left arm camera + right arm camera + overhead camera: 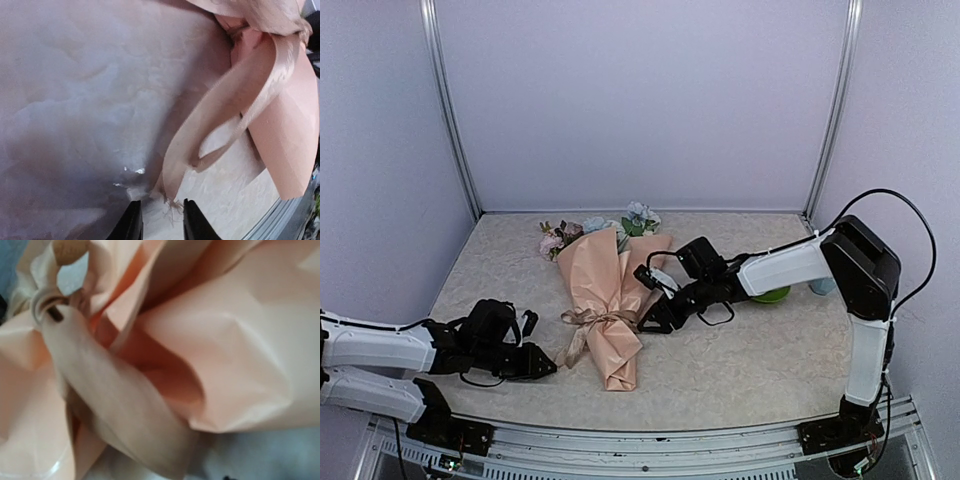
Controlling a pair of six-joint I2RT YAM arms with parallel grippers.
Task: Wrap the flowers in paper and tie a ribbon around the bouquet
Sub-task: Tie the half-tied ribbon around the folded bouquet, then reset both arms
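The bouquet [605, 290] lies mid-table, a peach paper [603, 268] cone with its tail toward me. The flowers [598, 228] show above its far rim. A beige ribbon [600, 318] is tied round its waist. My left gripper [548, 366] sits left of the tail. In the left wrist view it [162, 222] is open, and the ribbon's [240, 100] frayed end lies loose just ahead of the fingertips [131, 224]. My right gripper [645, 322] is at the end of the ribbon's right loop. In the right wrist view its fingers are hidden; ribbon [115, 405] and paper [240, 340] fill the frame.
A green object [772, 294] and a pale blue one [820, 286] sit behind the right arm's forearm. Grey walls enclose the table [750, 360] on three sides, and a metal rail [650, 440] runs along the near edge.
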